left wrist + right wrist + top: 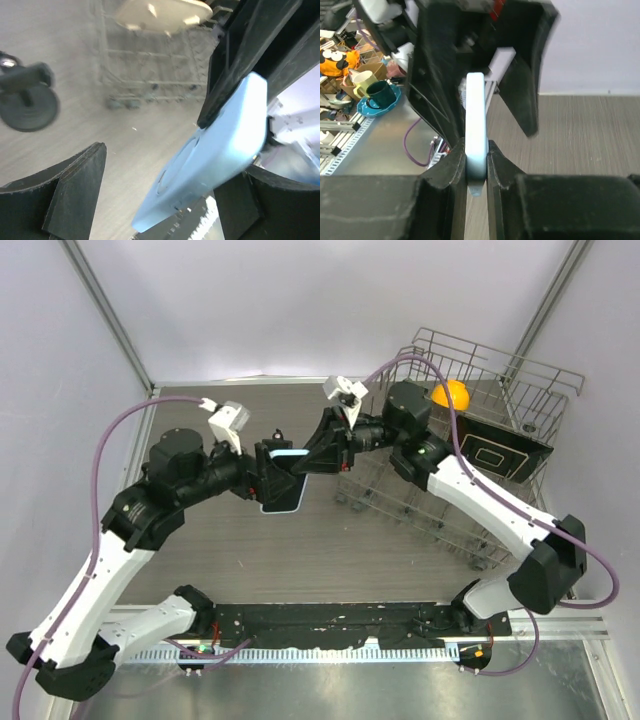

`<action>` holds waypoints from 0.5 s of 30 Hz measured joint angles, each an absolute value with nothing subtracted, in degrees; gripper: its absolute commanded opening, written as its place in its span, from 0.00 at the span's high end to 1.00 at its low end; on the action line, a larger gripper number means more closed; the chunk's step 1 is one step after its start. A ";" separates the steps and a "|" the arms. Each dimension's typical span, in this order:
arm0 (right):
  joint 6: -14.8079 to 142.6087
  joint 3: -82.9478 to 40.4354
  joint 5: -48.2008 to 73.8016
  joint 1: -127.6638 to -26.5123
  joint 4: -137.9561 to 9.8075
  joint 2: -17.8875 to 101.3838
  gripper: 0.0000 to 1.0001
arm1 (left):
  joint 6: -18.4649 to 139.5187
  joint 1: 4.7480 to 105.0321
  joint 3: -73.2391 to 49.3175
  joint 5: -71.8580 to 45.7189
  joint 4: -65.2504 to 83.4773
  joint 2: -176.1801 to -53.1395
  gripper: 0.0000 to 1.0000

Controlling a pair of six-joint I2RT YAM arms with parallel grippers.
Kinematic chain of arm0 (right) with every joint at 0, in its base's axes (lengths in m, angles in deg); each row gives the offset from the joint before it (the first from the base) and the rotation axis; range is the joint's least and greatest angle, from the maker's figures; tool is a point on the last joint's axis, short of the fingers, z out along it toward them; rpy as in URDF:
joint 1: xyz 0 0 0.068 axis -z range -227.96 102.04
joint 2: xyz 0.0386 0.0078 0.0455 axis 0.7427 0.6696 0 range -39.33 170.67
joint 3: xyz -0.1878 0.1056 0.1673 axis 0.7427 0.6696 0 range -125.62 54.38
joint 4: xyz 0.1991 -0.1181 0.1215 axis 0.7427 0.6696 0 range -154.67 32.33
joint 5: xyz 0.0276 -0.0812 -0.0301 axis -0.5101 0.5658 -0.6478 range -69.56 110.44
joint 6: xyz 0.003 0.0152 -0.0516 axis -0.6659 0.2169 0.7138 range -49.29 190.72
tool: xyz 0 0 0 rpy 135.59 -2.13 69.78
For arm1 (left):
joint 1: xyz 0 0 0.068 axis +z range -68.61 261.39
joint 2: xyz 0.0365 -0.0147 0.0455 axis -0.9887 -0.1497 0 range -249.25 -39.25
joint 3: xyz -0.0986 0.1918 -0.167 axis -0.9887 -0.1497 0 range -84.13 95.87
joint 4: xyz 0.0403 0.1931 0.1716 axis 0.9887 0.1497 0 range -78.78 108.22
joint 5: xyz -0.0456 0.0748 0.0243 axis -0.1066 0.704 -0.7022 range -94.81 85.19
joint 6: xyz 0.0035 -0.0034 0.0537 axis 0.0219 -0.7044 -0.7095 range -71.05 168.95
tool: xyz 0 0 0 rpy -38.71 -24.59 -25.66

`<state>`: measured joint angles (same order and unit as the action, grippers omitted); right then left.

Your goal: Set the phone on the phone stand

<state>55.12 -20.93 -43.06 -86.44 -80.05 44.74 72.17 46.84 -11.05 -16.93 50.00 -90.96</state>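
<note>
The phone, with a dark screen and light blue case, is held in the air above the mid table between both grippers. My right gripper is shut on its edge; in the right wrist view the jaws pinch the thin blue edge. My left gripper is open around it; in the left wrist view the phone's blue back leans by the right finger, well apart from the left finger. The black phone stand stands on the table at the left of that view.
A wire dish rack fills the right back of the table, holding an orange ball and a dark board with a white outline. The rack also shows in the left wrist view, beyond the stand.
</note>
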 measured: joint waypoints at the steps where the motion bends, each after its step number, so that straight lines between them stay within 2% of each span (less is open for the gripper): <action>1: 55.99 -20.91 -43.61 -86.46 -80.02 43.54 0.99 | 72.04 46.84 -11.03 -18.72 50.53 -92.01 0.32; 9: 57.55 -20.82 -46.74 -86.46 -79.52 42.49 0.99 | 71.03 46.54 -10.75 -31.66 50.68 -94.54 0.66; 10: 57.57 -20.82 -46.98 -86.46 -79.39 42.71 0.99 | 70.64 46.54 -10.72 -32.75 50.68 -94.91 0.77; 13: 56.23 -20.78 -47.68 -86.20 -78.23 42.93 0.99 | 67.51 46.56 -10.40 -35.51 51.42 -95.74 0.94; 15: 54.53 -20.78 -48.83 -86.03 -77.12 43.21 0.99 | 65.37 46.34 -10.20 -37.10 51.97 -96.11 1.00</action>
